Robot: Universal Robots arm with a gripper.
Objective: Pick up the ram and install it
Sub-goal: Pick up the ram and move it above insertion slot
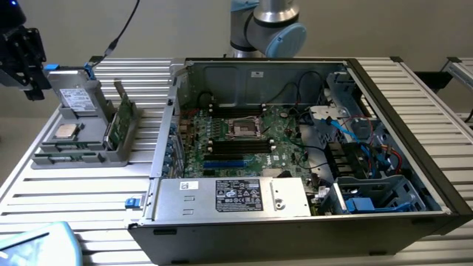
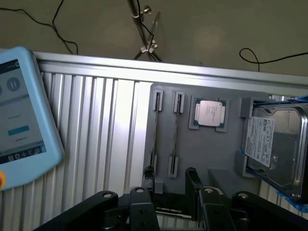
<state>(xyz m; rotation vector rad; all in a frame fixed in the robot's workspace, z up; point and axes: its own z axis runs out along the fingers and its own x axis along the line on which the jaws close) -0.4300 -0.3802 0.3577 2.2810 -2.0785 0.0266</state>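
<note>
End effector held open above the holder, ram seated in its slot

In the wrist view the two dark fingers are seen spread apart, with nothing gripped between them, over one edge of the gray holder. The ram is seen edge-on as a thin strip standing in a narrow slot at the holder's end, and a second like slot is set just beside it. A processor is seated in a square pocket next to those slots, and a drive is stood beyond it. In the exterior view the holder is seen on the slatted table, at the exterior view's left of the open case, whose motherboard is exposed. A blue-edged tablet is laid on the table, apart from the holder
</note>
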